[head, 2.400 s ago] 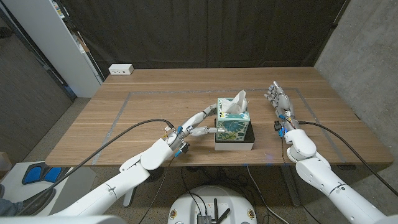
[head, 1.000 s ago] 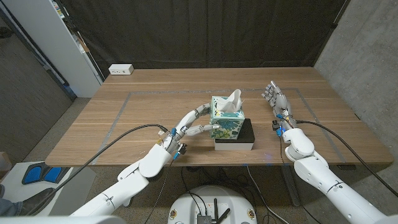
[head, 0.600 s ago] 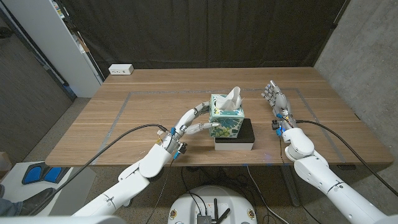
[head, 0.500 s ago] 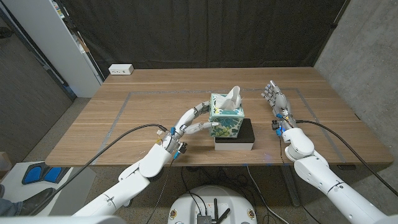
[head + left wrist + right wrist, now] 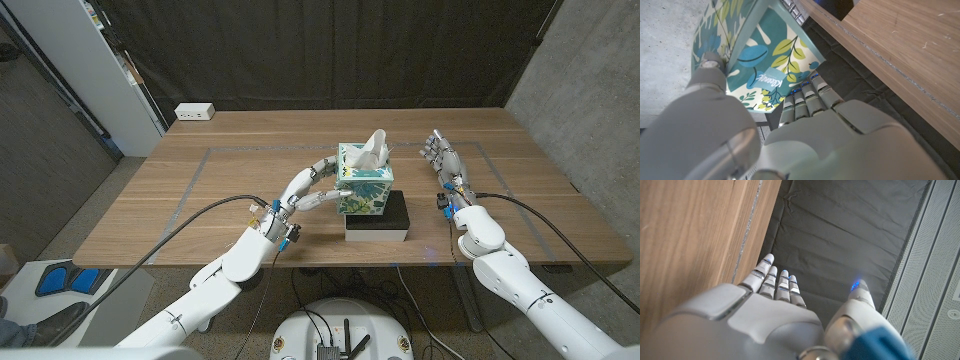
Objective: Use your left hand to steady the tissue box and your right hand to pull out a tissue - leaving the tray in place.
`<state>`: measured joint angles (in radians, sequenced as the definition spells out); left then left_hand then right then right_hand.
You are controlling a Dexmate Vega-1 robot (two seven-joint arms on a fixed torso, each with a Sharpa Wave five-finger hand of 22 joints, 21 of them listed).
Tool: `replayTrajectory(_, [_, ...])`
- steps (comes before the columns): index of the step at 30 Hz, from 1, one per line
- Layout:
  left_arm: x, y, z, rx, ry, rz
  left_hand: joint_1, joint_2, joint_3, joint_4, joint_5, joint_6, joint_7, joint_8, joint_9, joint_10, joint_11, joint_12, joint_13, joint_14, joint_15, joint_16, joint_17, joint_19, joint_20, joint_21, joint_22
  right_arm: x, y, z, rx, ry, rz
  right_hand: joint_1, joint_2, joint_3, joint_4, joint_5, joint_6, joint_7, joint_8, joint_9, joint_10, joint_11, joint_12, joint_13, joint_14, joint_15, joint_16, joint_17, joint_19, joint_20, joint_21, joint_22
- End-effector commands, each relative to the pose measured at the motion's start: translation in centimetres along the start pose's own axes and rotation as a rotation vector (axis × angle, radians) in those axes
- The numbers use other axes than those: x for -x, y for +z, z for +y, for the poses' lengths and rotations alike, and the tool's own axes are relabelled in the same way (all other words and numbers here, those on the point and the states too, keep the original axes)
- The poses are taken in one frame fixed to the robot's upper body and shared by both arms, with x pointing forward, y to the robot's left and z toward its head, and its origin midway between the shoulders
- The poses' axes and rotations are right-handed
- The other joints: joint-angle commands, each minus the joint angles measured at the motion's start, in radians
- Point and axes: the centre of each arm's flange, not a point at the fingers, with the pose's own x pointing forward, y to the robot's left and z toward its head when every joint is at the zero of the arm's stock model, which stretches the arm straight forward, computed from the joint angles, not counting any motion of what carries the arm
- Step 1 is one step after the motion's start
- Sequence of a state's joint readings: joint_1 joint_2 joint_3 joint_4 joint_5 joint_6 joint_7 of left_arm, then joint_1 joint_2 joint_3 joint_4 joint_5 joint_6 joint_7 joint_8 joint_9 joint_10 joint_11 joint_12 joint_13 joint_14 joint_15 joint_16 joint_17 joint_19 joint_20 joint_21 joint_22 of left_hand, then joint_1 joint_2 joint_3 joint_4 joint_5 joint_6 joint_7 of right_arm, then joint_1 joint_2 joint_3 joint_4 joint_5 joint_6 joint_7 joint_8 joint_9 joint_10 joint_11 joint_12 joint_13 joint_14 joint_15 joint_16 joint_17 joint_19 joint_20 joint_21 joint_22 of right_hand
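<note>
Tissue box [image 5: 364, 186] mid-table, lifted off the black tray [image 5: 385, 217], above its left part, tissue [image 5: 373, 148] sticking up. Left hand [image 5: 310, 190] grips the box from the left. Right hand [image 5: 446, 163] well to the right, fingers spread, holding nothing.

Tissue box [image 5: 364, 186] printed glossy card; tray [image 5: 392, 218] matt black; table [image 5: 230, 190] smooth wood.
</note>
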<state>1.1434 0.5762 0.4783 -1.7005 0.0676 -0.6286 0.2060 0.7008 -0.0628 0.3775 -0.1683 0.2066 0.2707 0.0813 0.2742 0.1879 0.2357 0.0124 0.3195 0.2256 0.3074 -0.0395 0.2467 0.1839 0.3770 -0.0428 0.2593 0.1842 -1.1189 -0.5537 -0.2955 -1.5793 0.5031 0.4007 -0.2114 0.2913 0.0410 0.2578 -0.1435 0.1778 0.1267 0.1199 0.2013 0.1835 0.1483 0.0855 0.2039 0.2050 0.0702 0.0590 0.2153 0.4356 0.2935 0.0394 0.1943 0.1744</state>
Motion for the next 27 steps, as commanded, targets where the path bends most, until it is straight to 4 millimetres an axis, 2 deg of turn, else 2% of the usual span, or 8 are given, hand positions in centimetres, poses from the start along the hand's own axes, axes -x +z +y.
replayTrajectory(1, [-0.8, 1.0, 0.4, 0.002, 0.021, -0.025, 0.009, 0.008, 0.008, 0.003, 0.006, 0.01, 0.001, 0.002, 0.005, 0.006, -0.001, 0.004, 0.005, 0.006, -0.016, 0.003, 0.004, 0.012, -0.002, 0.005, 0.003, 0.0, -0.3, 0.0, -0.014, -0.007, 0.004, -0.006, 0.006, -0.001, -0.002, 0.004, 0.006, -0.005, -0.004, 0.004, 0.003, -0.003, -0.001, 0.0, 0.004, -0.002, 0.007, 0.002, 0.006, 0.003, 0.005, 0.003])
replayTrajectory(21, [-0.8, 0.3, 0.2, 0.022, 0.019, 0.006, 0.011, 0.015, 0.007, 0.007, 0.005, 0.019, -0.003, -0.001, 0.005, 0.015, -0.003, 0.004, 0.008, 0.017, -0.019, 0.002, 0.005, 0.019, -0.001, 0.005, 0.004, 1.8, 0.2, -0.1, -0.029, -0.005, 0.0, -0.006, 0.007, 0.0, -0.002, 0.004, 0.009, -0.004, -0.003, 0.004, 0.009, -0.004, 0.001, 0.0, 0.006, -0.003, 0.009, 0.0, 0.007, 0.001, 0.005, 0.003])
replayTrajectory(25, [-0.8, 0.1, 0.1, 0.04, 0.011, -0.005, 0.011, 0.015, 0.006, 0.007, 0.005, 0.021, -0.003, -0.002, 0.006, 0.014, -0.004, 0.003, 0.008, 0.016, -0.021, 0.001, 0.005, 0.022, -0.004, 0.006, 0.004, 2.5, 0.0, 0.0, -0.038, -0.006, 0.005, -0.007, 0.008, 0.0, -0.001, 0.004, 0.051, -0.007, 0.013, 0.006, 0.012, -0.005, 0.003, 0.0, 0.006, -0.002, 0.009, 0.0, 0.007, 0.002, 0.005, 0.003])
replayTrajectory(27, [-0.8, 0.1, 0.1, 0.035, 0.012, -0.004, 0.011, 0.016, 0.006, 0.007, 0.005, 0.021, -0.005, -0.003, 0.006, 0.012, -0.008, 0.001, 0.009, 0.015, -0.021, 0.0, 0.005, 0.021, -0.006, 0.005, 0.004, 2.9, 0.0, -0.1, -0.035, -0.008, 0.008, -0.007, 0.008, 0.0, -0.001, 0.004, 0.054, -0.007, 0.014, 0.006, 0.015, -0.004, 0.004, 0.001, 0.008, -0.002, 0.01, 0.0, 0.007, 0.003, 0.005, 0.003])
